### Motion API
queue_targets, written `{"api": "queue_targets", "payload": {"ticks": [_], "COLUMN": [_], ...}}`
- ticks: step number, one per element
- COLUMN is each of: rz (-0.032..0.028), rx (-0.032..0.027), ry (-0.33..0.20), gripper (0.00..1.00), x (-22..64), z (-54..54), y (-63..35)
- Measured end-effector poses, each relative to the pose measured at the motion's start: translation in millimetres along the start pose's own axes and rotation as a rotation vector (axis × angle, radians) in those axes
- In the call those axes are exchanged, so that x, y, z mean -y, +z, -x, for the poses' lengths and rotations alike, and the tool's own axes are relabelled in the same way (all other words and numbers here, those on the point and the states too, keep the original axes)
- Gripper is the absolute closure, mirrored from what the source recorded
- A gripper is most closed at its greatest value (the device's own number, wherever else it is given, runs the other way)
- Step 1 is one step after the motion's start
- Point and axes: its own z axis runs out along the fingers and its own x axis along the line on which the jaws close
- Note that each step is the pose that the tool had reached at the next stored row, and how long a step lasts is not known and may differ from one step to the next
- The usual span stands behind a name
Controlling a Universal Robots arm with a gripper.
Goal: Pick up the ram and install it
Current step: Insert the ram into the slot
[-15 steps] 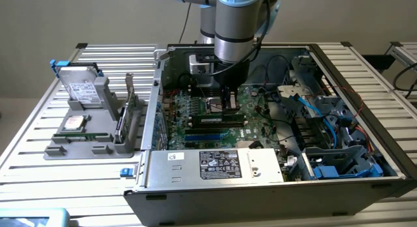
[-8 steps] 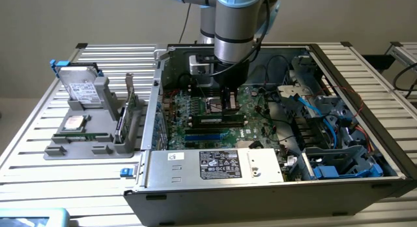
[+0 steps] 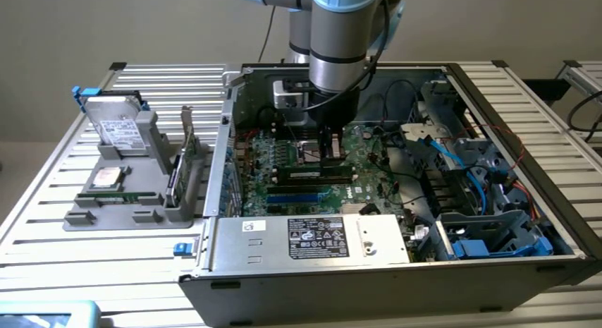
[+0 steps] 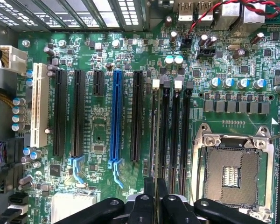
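Parts tray (image 3: 132, 216) at exterior view's left, well apart. My gripper (image 3: 328, 153) inside case (image 3: 311, 293), jaws narrow, pinching ram (image 3: 315, 175) edge-on at memory slot beside CPU socket (image 4: 233, 172). Pickup done; full seating, latches unconfirmed.

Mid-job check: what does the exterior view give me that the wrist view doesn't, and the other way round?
The exterior view adds the arm reaching into the open computer case, the power supply along its near side, and, at the exterior view's left, a grey tray with a hard drive and what looks like the ram along its front. The wrist view adds detail: the processor socket is empty, and there is a white slot. Both share the pincer over the motherboard and the blue slot.
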Motion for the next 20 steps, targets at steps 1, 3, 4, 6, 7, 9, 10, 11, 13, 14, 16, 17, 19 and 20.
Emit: {"api": "queue_targets", "payload": {"ticks": [1, 3, 4, 6, 7, 9, 10, 11, 13, 14, 16, 17, 19, 20], "rz": [0.0000, 0.0000, 0.0000, 0.0000, 0.0001, 0.0000, -0.0001, 0.0000, -0.0001, -0.0001, 0.0001, 0.0000, 0.0001, 0.0002], "rx": [0.0000, 0.0000, 0.0000, 0.0000, 0.0000, 0.0000, 0.0001, 0.0001, 0.0003, 0.0003, 0.0000, 0.0000, -0.0002, 0.0000], "ry": [0.000, 0.000, 0.000, 0.000, 0.000, 0.000, 0.000, 0.000, 0.000, 0.000, 0.000, 0.000, 0.000, 0.000], "gripper": [0.86, 0.86, 0.86, 0.86, 0.86, 0.86, 0.85, 0.85, 0.78, 0.78, 0.78, 0.78, 0.78, 0.78], "x": [0.0, 0.0, 0.0, 0.0, 0.0, 0.0, 0.0, 0.0, 0.0, 0.0, 0.0, 0.0, 0.0, 0.2], "z": [0.0, 0.0, 0.0, 0.0, 0.0, 0.0, 0.0, 0.0, 0.1, 0.1, 0.0, -0.2, -0.8, -1.2], "y": [0.2, 0.2, 0.2, 0.2, 0.2, 0.2, 0.3, 0.2, 0.3, 0.2, -0.4, -1.6, -8.7, -12.9]}}
